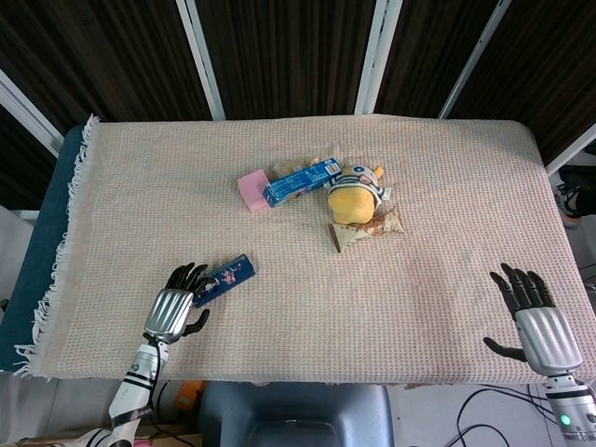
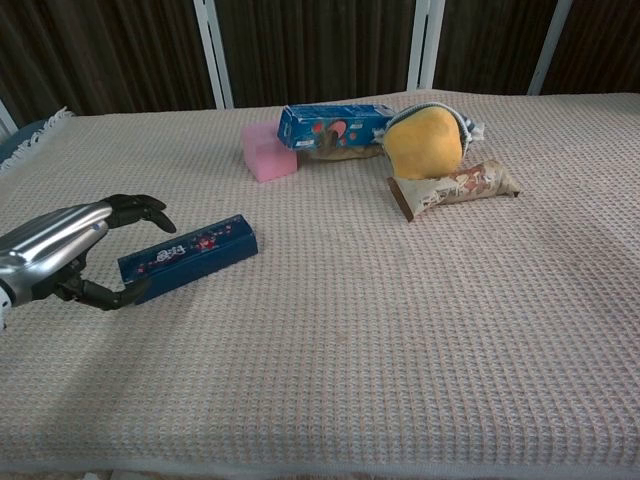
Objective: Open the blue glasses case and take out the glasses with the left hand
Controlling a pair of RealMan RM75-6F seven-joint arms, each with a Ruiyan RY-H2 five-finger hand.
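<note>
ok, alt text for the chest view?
The left hand, fingers apart, reaches the near end of a closed blue glasses case on a beige woven tablecloth. Behind lie a pink block, a blue box, a yellow pouch and a patterned tube.

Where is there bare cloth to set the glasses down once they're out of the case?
Bare cloth lies between the blue glasses case and the right hand, along the near edge. The far left corner is free too. Crowded: the pink block, blue box, yellow pouch and brown packet.
</note>
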